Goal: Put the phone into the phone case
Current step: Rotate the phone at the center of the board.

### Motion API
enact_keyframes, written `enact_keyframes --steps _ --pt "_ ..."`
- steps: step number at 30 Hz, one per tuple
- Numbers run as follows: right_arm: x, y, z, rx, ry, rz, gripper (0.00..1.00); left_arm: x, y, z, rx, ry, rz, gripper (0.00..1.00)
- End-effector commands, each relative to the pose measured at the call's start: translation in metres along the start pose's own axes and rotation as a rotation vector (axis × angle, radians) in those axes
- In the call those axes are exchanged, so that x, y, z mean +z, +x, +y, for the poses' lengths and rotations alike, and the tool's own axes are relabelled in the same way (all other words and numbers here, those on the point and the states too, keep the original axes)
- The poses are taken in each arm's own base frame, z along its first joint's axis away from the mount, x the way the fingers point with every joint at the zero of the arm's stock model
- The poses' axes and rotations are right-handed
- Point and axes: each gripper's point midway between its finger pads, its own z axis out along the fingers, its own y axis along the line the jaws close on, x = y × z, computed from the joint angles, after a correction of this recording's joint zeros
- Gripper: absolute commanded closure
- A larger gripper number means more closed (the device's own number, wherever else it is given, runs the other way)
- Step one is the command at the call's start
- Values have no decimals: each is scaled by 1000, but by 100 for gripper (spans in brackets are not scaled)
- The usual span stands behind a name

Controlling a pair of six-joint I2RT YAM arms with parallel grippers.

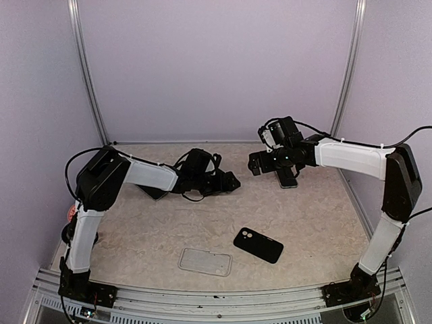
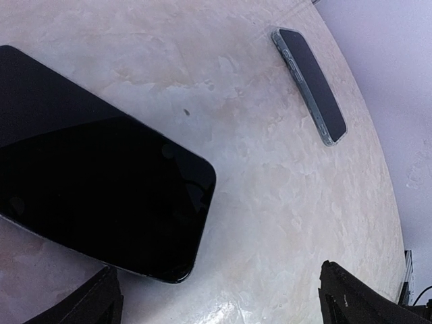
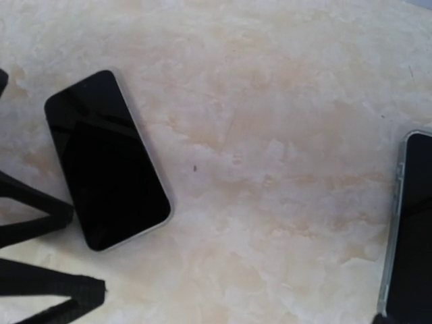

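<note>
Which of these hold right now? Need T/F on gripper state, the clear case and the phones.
1. The left gripper and right gripper are both open and empty. True.
2. The clear case is in the left gripper. False: it lies flat on the table, near the front edge.
3. A phone lies close by the right gripper. True.
4. The clear case is stacked on the black slab. False: they lie apart, side by side.

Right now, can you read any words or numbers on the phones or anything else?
None to read.
One case: plain black back, no logo that I can see.
The other case: clear, no print.
The near phone and far phone: dark, blank screens.
</note>
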Motion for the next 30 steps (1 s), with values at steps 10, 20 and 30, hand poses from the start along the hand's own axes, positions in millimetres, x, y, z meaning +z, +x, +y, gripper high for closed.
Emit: enact_keyframes --steps 10,20,30 --pt "11 -10 12 -129 -76 -52 1 -85 -14 27 -90 -52 -111 1" --pt "41 -4 37 -270 -207 -90 1 -149 -18 17 -97 -93 -191 1" --pt "79 10 58 -343 -305 -148 1 -202 -5 -3 -80 -93 -232 1"
